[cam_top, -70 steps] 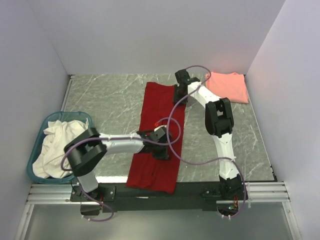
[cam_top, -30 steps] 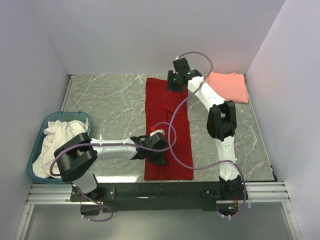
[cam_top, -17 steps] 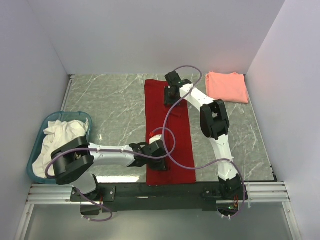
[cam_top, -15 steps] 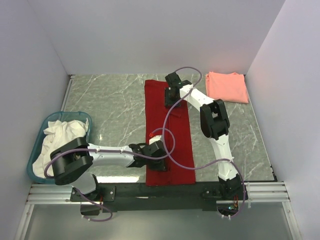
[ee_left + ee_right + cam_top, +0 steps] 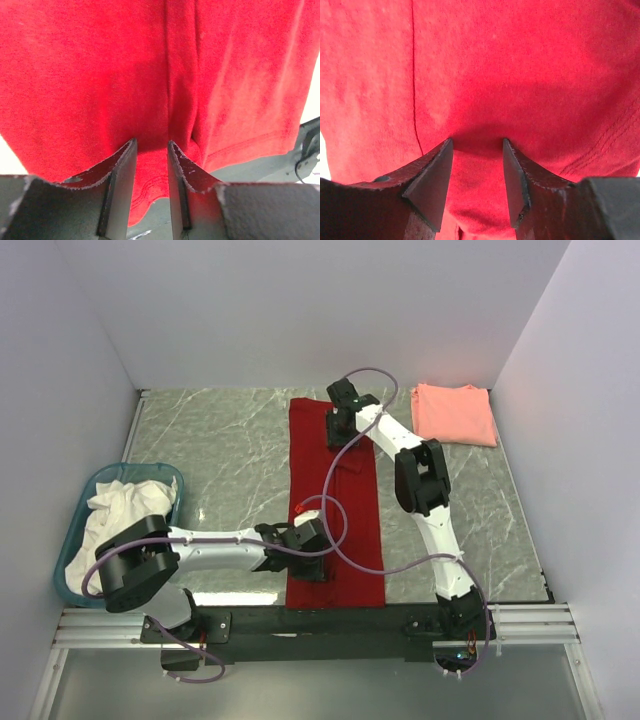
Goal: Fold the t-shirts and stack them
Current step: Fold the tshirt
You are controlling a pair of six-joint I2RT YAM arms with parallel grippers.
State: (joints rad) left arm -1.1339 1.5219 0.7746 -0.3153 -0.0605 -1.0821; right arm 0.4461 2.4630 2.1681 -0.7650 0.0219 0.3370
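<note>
From above, the deep red t-shirt (image 5: 312,465) lies as a long folded strip on the table (image 5: 220,455). The left gripper (image 5: 306,560) is down on its near end and the right gripper (image 5: 338,430) on its far end. The salmon-pink t-shirt (image 5: 455,412) lies folded off to the right gripper's right, well apart from it. A blue basket (image 5: 122,472) of white cloth (image 5: 115,520) sits far out to the left gripper's left.

In the left wrist view, the left gripper (image 5: 151,142) has its jaws narrowly parted, clamping nothing I can see. Red cloth (image 5: 100,65) fills everything ahead of the tips, its hem just beside them and a lengthwise ridge running toward the right finger.

In the right wrist view, the right gripper (image 5: 476,140) also stands parted, tips shadowing smooth red cloth (image 5: 520,60).

The likely risk is that either arm lifts or slides with its tips catching the fabric. That would drag the layers apart and skew the strip.

The table is smooth grey marble-patterned stone, so cloth probably slides easily on it. Plain pale walls enclose it on three sides.
</note>
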